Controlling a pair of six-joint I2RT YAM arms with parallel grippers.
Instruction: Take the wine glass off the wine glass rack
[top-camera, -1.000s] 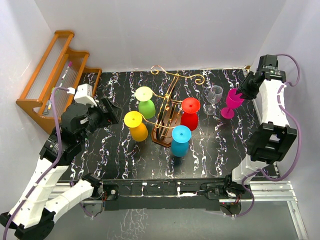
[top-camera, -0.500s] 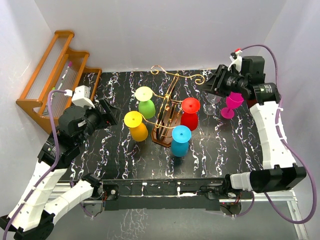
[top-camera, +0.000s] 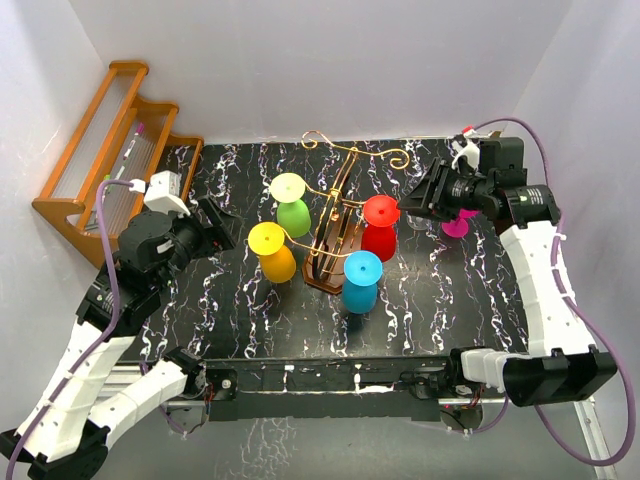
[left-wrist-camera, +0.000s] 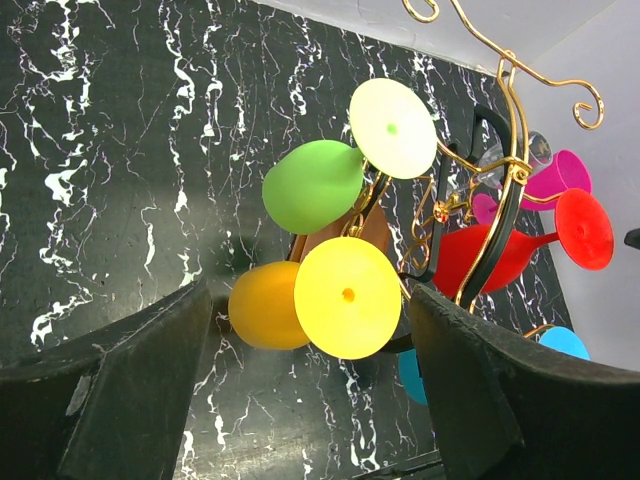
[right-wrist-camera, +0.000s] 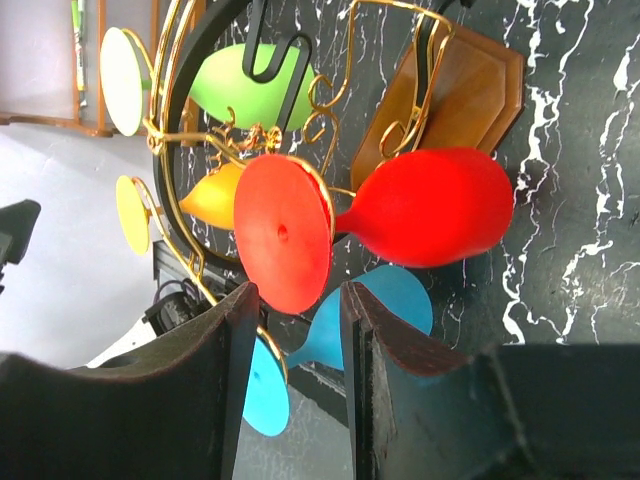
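The wine glass rack (top-camera: 322, 278) stands mid-table, with a dark wooden base and gold wire arms. Green (top-camera: 293, 217), yellow (top-camera: 272, 255), red (top-camera: 380, 232) and blue (top-camera: 360, 285) wine glasses hang on it, feet up. My right gripper (top-camera: 402, 207) is open just right of the red glass. In the right wrist view its jaws (right-wrist-camera: 295, 325) stand on either side of the lower edge of the red foot (right-wrist-camera: 283, 235), not gripping it. My left gripper (top-camera: 228, 228) is wide open and empty, left of the yellow glass (left-wrist-camera: 345, 297).
A magenta glass (top-camera: 458, 224) stands on the table behind my right wrist, partly hidden. An orange-brown stepped shelf (top-camera: 100, 160) leans at the far left. White walls close in the back and sides of the black marbled tabletop (top-camera: 430, 300).
My right arm has swung from the magenta glass at the right over to the rack, and its jaws now stand at the red glass's foot. The left arm has barely moved.
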